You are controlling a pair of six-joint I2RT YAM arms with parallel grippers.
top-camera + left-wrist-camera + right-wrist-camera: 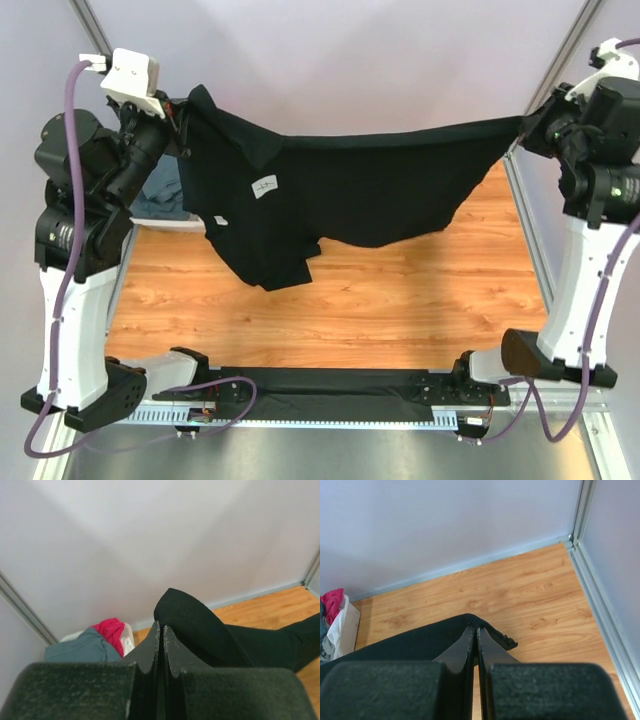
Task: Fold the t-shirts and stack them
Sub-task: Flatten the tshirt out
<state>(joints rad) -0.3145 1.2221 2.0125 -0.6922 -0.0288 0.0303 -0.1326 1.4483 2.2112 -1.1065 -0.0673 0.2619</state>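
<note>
The black t-shirt hangs in the air above the table, stretched between 2 pinched edges. It looks soft, light and limp, best gripped at hems or shoulders. The left fingers are clamped tight on its collar end, the right fingers on the opposite end.

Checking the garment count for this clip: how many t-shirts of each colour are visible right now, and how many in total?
black t-shirt: 1, stretched in the air between the two arms
slate grey-blue t-shirt: 1, bunched in the white basket
magenta-red t-shirt: 1, bunched in the same basket
white t-shirt: 1, bunched in the same basket
Total: 4
</note>
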